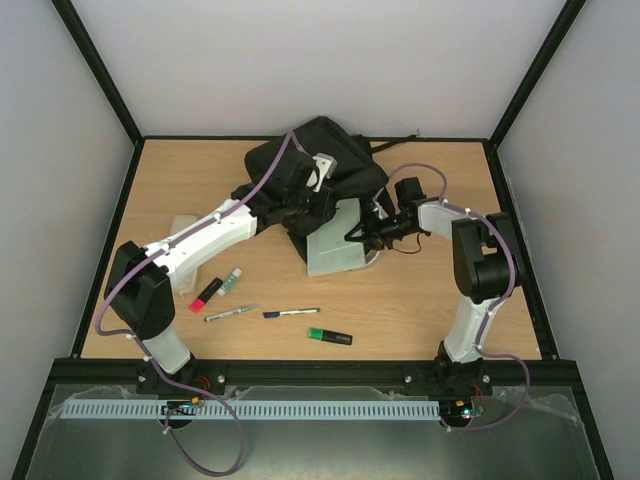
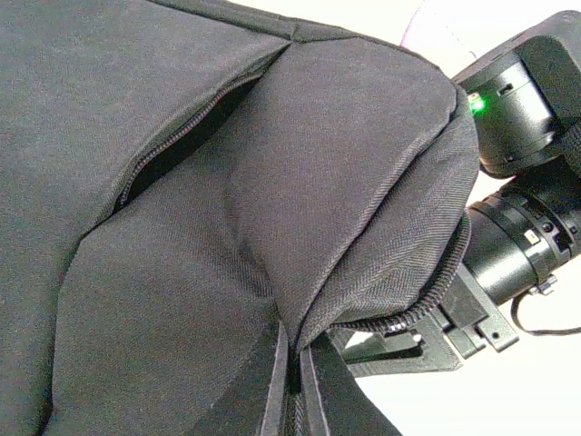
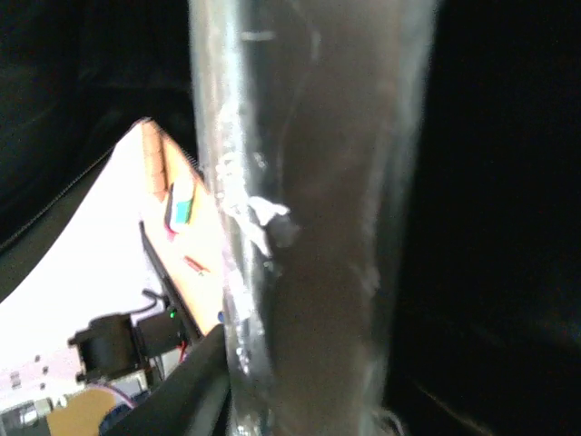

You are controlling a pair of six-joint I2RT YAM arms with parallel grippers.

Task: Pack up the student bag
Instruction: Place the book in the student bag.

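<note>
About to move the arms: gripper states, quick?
Left gripper: shut on the student bag fabric.
Right gripper: closed on the pale plastic folder, it seems.

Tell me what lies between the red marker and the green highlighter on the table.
Two pens lie there: a green-marked pen and a blue-capped pen. The top external view shows it.

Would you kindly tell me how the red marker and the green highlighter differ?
The red marker lies slanted, further left; the green highlighter lies nearly level, further right and nearer the front edge. One is red, the other green. Both are short, thick, partly black, and lie on the table outside the bag.
</note>
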